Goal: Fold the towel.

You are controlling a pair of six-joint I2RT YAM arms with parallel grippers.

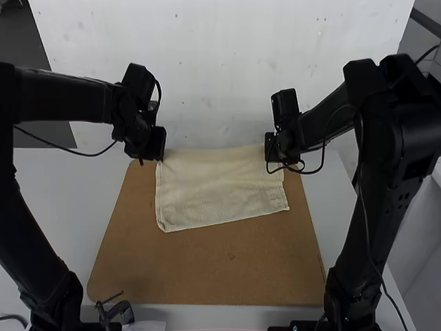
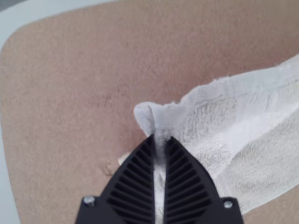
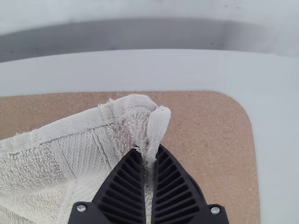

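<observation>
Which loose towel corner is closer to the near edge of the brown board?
The left loose corner of the towel: it lies nearer that edge of the board; the right loose corner sits farther back.

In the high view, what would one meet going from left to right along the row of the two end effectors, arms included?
Left arm, left end effector, towel, right end effector, right arm.
</observation>
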